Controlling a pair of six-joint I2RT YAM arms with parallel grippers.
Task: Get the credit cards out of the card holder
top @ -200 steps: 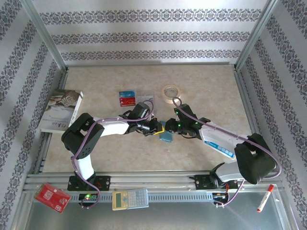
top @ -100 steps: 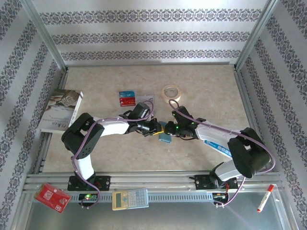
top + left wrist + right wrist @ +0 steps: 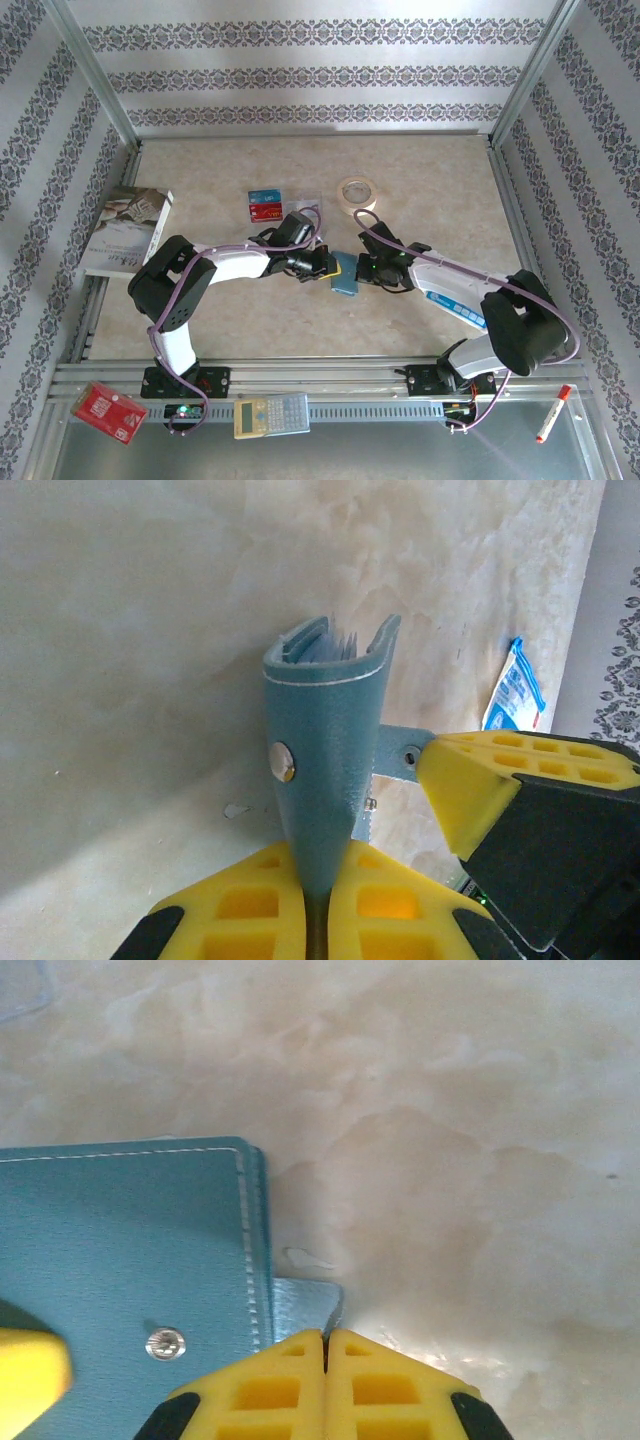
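Teal-blue with pale stitching, the card holder [image 3: 345, 280] is seen near the middle of the worktop [image 3: 440, 190], between the 2 grippers. In the left wrist view it is held standing on edge. The yellow jaws of the left gripper [image 3: 320, 870] are clamped on its lower edge, and its top edge gapes, with thin card edges [image 3: 335, 645] seen inside.

From above, the left gripper is placed at the holder's 9 o'clock and the right gripper [image 3: 325, 1345] at its 3 o'clock. The right jaws are pressed together, with their tips against a snap strap [image 3: 305, 1302] that sticks out from behind the holder's stitched edge. Whether that strap is pinched cannot be told.

A blue card [image 3: 264, 197] and a red card [image 3: 265, 211] are laid flat, edge to edge, at the holder's 11 o'clock. A tape roll [image 3: 355, 192] is seen at its 12 o'clock.
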